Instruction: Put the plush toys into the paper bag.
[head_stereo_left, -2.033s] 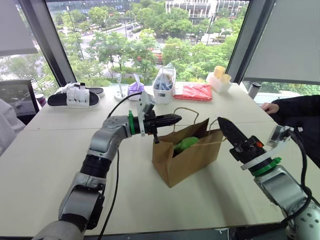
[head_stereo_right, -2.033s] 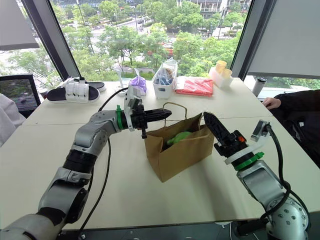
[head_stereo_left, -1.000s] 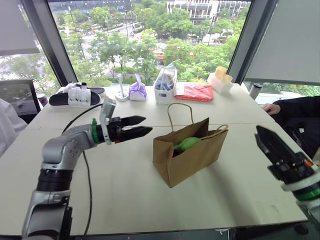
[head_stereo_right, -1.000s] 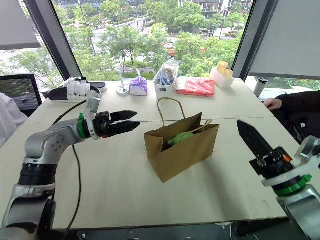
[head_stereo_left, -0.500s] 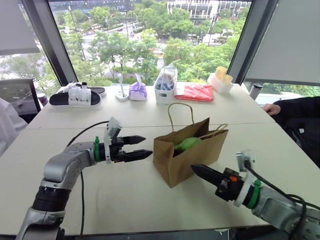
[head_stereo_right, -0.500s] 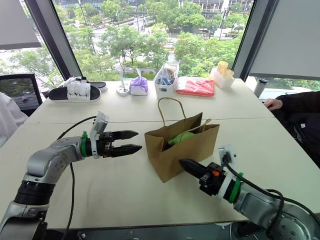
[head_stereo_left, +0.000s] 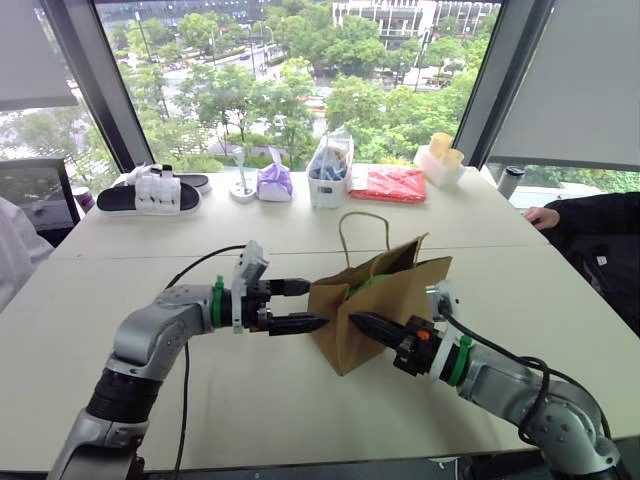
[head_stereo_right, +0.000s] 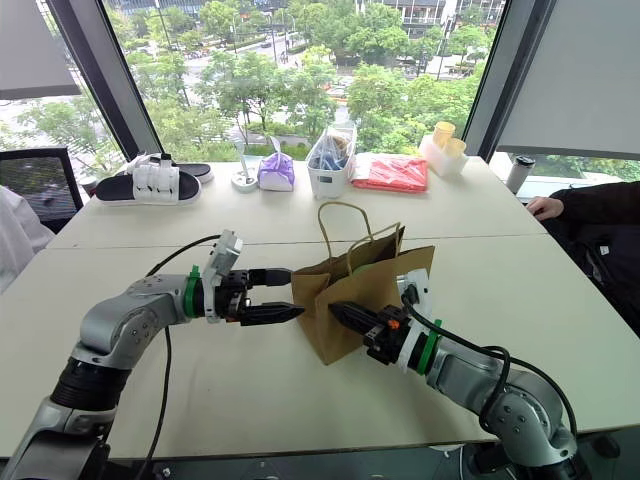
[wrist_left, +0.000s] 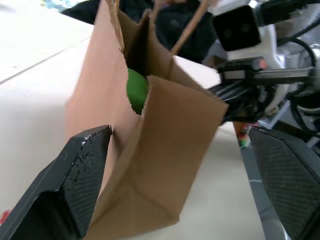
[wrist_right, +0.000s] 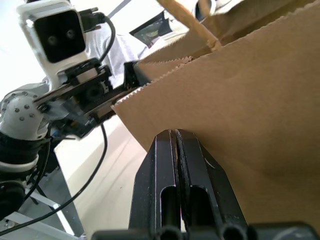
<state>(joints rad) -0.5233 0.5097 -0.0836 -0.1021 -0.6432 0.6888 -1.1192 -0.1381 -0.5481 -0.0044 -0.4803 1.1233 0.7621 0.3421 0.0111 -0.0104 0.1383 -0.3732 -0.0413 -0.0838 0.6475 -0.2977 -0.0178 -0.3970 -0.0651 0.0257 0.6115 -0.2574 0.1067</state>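
Paper bag (head_stereo_left: 385, 310) between left gripper's (head_stereo_left: 302, 305) spread jaws, green plush (wrist_left: 136, 91) inside

A pale cream bench (head_stereo_left: 300, 400), made of tabletops joined along a seam, carries everything. Near its middle the brown paper bag (head_stereo_left: 385, 315) stands upright with its mouth open. Along the far edge by the window lie a black and white sandal (head_stereo_left: 150, 193), a small white stand (head_stereo_left: 241, 188), a purple pouch (head_stereo_left: 272, 183), a clear plastic container with blue items (head_stereo_left: 328, 175), a flat red cloth packet (head_stereo_left: 387, 184) and a white holder with yellow pieces (head_stereo_left: 438, 158). A dark cylindrical cup (head_stereo_left: 508, 181) stands near the far right corner.
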